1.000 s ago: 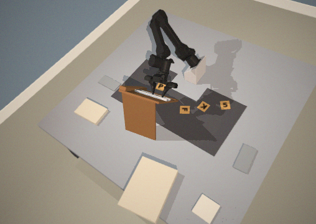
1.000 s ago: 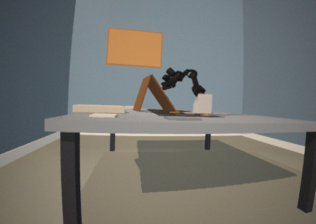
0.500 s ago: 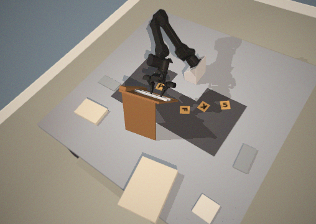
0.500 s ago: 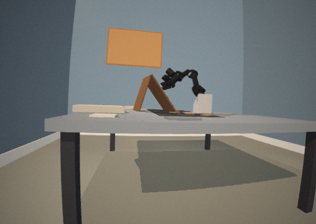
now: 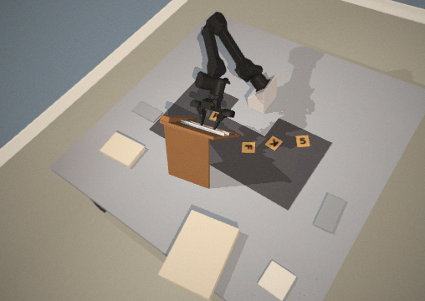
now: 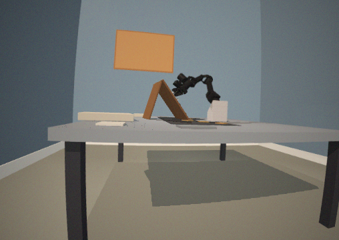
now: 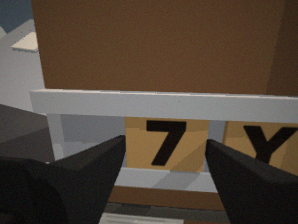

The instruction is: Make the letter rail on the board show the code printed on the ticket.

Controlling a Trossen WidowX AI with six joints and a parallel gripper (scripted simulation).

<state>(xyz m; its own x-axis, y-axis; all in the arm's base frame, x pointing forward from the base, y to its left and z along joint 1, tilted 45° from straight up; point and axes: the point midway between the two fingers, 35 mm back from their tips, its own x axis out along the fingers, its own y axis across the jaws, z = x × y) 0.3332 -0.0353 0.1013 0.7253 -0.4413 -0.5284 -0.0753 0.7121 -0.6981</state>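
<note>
Gently: gripper (image 5: 209,126) (image 6: 176,95) (image 7: 164,143) clamped on 7 tile (image 7: 165,161) | ease along rail (image 5: 190,123) (image 7: 165,104) toward Y tile (image 7: 267,150) beyond one fingertip | release before finger jams, nudge home from behind

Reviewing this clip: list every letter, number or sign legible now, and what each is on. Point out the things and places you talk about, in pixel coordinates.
"7": tile held in the gripper (image 5: 208,128) (image 7: 165,144)
"Y": rail tile (image 7: 262,145)
"F": loose tile (image 5: 248,147)
"K": loose tile (image 5: 273,143)
"5" or "S": loose tile (image 5: 303,141)
Tile beside the gripper: partly hidden, unsure
Ticket code: none readable

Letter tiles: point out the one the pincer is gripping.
The 7 tile, in the rail beside the Y; only it sits between the fingertips.
</note>
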